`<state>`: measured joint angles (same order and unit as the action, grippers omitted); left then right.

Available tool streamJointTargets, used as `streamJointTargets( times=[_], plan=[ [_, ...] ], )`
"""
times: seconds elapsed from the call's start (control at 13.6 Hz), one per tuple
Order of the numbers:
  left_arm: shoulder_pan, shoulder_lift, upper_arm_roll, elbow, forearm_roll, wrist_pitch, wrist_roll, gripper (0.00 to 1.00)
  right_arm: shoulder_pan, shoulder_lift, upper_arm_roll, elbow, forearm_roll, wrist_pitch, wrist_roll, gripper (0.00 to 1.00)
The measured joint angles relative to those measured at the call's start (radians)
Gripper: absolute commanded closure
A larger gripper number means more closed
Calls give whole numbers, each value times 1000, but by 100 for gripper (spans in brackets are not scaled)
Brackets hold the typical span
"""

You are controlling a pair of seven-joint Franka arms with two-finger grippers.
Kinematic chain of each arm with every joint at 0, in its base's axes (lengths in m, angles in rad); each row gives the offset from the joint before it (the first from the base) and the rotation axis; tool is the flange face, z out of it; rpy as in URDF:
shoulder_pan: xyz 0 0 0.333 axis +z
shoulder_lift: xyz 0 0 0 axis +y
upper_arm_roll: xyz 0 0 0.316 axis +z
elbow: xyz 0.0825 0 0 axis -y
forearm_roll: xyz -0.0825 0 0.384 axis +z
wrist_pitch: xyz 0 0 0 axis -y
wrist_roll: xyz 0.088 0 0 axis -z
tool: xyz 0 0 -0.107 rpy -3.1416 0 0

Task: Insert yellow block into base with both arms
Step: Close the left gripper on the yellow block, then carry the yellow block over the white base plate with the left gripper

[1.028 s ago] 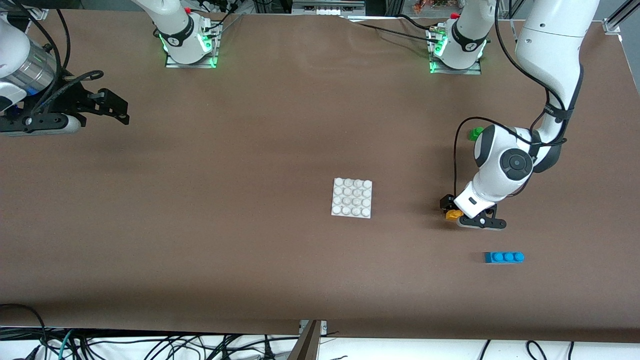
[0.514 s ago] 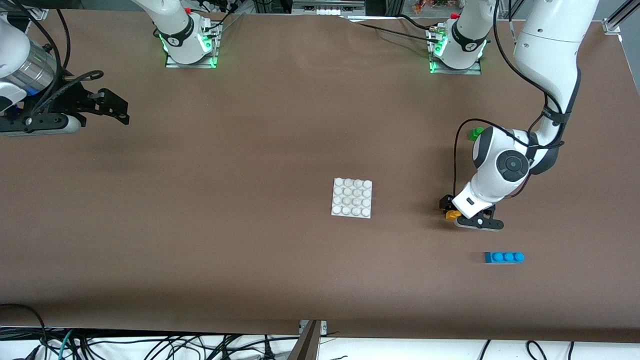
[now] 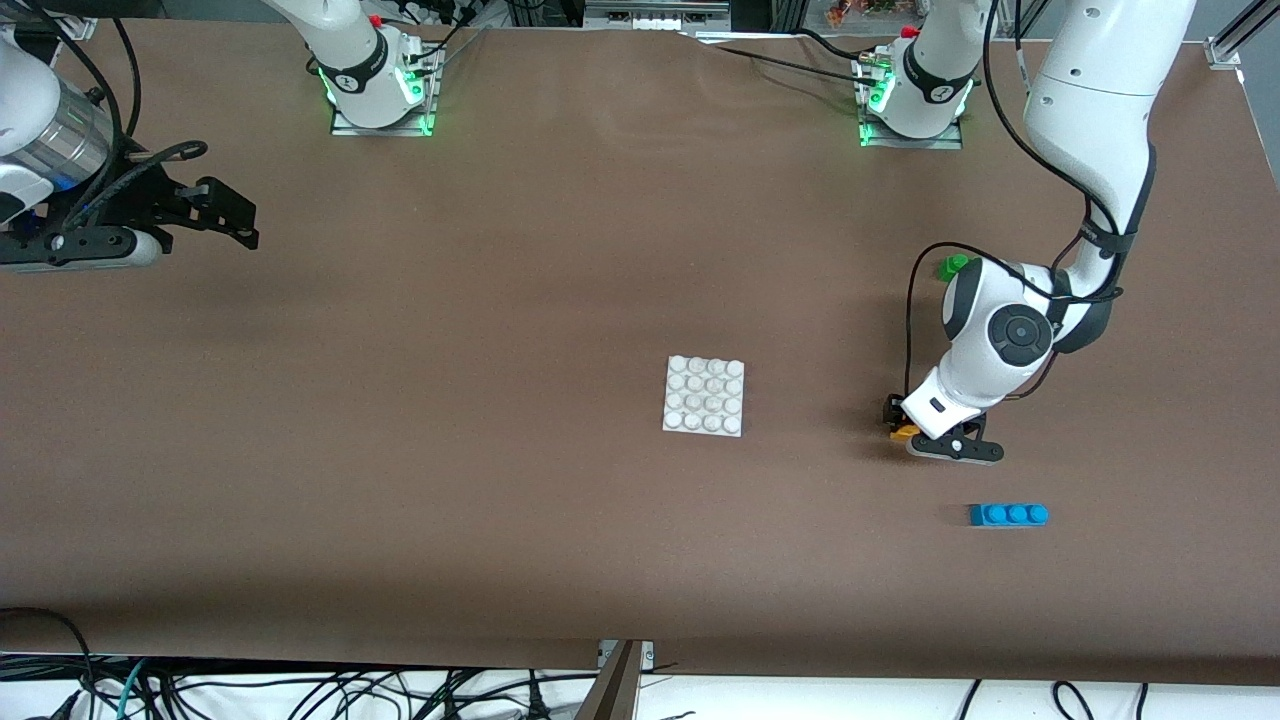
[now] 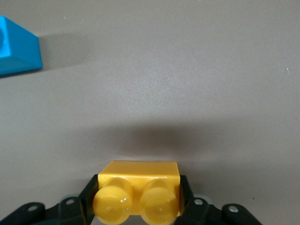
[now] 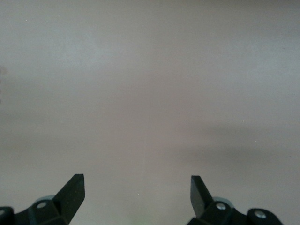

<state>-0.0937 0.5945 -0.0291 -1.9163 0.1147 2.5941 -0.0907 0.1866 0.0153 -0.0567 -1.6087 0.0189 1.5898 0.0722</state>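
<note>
- Yellow block [image 3: 905, 432]: in the front view mostly covered by the left gripper [image 3: 908, 428]; only an orange sliver shows.
- Same block, left wrist view [image 4: 138, 193]: lower edge cut off by the frame.
- Green brick [image 3: 951, 266]: partly hidden by the left arm's wrist; stud count cannot be told.
- Blue brick [image 4: 18, 47]: one corner only in the left wrist view.
- Right gripper [image 3: 225, 215]: arm cut off at the front view's edge.

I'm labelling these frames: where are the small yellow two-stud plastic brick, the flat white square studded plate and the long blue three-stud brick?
yellow brick [image 4: 139, 185]: left wrist view, front face above the studs.
white plate [image 3: 704, 396]: front view, centre of the stud grid.
blue brick [image 3: 1008, 514]: front view, middle stud.
</note>
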Motion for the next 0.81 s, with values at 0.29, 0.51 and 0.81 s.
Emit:
streamJointTargets(
  times=[0.29, 0.51, 0.81],
  plan=[
    [0, -9, -4, 43, 0, -42, 0, 73, 0, 0, 0, 0, 0, -2, 0, 0],
    [-3, -41, -38, 150, -1, -235, -19, 73, 0, 0, 0, 0, 0, -4, 0, 0],
    [-66, -60, -140, 282, -1, -406, -214, 73, -1, 0, 0, 0, 0, -5, 0, 0]
  ],
)
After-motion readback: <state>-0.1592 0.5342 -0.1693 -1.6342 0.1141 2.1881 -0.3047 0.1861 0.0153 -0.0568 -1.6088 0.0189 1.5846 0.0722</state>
